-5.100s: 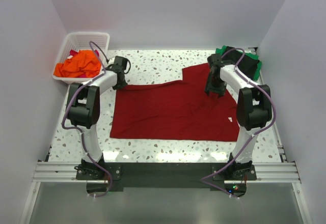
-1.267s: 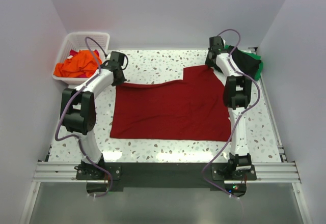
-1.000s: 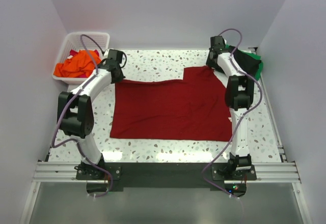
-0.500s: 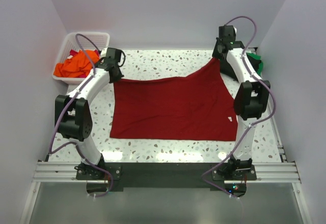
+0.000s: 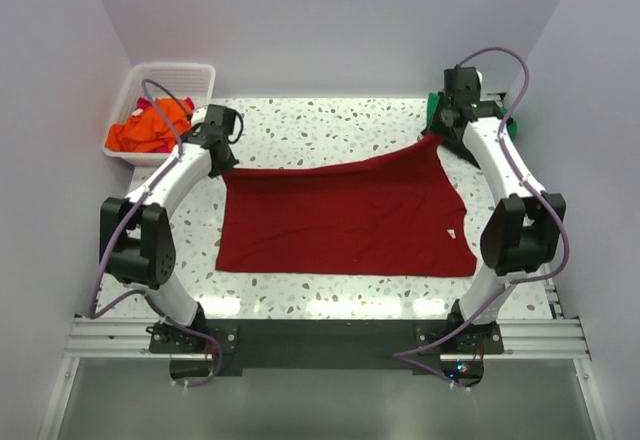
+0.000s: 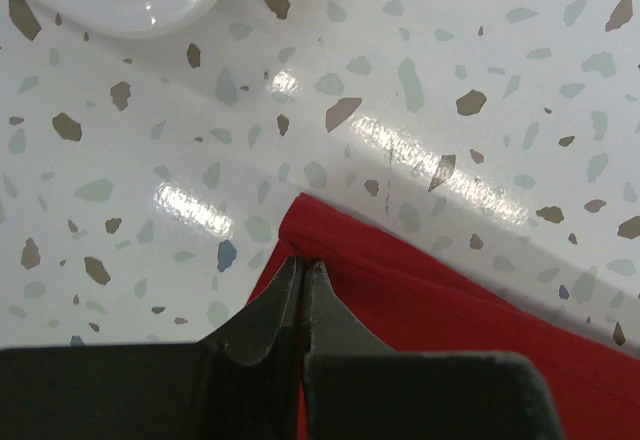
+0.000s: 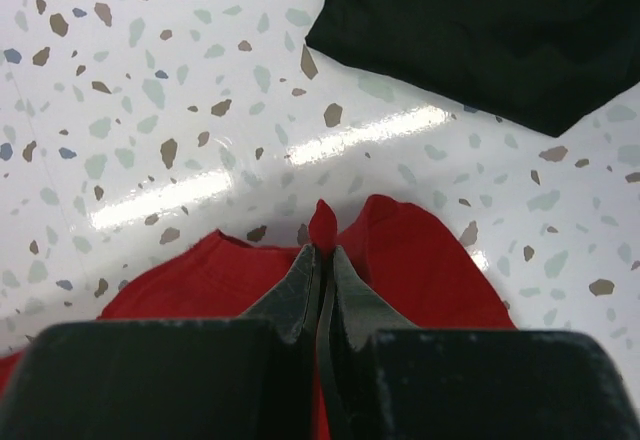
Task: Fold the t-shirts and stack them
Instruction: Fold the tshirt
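Dark red t-shirt [image 5: 340, 220] spread out, L gripper [image 6: 302, 272] pinched tight on far-left corner, R gripper [image 7: 322, 255] clamping far-right corner

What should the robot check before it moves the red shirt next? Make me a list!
1. Left hand pinching one far corner of the dark red t-shirt: ok.
2. Right hand pinching the other far corner: ok.
3. Far edge pulled fairly straight between the two hands: ok.
4. Near hem lying flat on the table: ok.
5. Black shirt lying apart from the right hand: ok.
6. Both cloth layers caught in each pinch: cannot tell.
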Controlling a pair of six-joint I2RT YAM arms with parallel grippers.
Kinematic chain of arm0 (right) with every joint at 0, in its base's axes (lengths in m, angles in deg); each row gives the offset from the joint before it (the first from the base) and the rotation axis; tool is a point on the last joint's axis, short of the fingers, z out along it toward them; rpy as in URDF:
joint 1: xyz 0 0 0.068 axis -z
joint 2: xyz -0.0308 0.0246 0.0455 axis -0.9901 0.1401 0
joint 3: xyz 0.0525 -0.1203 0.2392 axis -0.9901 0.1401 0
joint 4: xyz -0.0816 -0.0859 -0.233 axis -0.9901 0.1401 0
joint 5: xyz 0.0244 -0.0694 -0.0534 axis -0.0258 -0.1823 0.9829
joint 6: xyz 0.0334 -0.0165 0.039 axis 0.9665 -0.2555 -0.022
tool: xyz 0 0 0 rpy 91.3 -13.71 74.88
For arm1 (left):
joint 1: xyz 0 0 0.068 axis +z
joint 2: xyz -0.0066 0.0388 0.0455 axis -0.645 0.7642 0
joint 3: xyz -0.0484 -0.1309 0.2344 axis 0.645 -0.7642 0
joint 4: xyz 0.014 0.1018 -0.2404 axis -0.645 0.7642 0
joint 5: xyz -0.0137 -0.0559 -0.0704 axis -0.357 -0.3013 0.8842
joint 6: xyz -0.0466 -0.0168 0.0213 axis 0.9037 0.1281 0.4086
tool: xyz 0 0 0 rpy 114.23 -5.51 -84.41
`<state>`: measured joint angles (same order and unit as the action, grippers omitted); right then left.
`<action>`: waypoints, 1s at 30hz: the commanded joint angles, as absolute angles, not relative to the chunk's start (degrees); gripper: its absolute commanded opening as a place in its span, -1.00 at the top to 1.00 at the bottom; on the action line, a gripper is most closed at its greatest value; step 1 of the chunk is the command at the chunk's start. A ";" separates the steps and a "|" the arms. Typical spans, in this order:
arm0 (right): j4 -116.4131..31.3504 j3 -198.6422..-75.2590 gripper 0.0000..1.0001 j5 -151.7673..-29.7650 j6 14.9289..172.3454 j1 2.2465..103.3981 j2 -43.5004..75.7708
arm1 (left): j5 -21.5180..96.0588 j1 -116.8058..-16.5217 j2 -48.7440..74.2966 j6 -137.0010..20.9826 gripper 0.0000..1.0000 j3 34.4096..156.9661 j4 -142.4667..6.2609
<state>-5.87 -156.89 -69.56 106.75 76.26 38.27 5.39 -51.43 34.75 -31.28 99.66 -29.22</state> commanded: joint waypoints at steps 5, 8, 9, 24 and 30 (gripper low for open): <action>-4.02 -148.16 1.00 -67.74 107.48 76.06 26.99 | 4.22 -50.71 28.08 -29.25 1.00 94.71 -27.42; -3.40 -144.73 1.00 -67.92 108.09 75.97 24.54 | 4.92 -50.71 27.55 -29.25 1.00 92.87 -27.50; -3.23 -143.16 1.00 -67.83 108.53 75.97 24.01 | 5.36 -50.71 27.46 -29.25 1.00 92.43 -27.42; 0.73 -133.22 1.00 -64.85 110.73 76.06 16.88 | 9.58 -50.80 27.81 -28.28 1.00 85.92 -27.59; 1.17 -130.32 1.00 -65.11 111.52 75.97 15.65 | 10.55 -50.80 29.13 -28.19 1.00 84.78 -27.15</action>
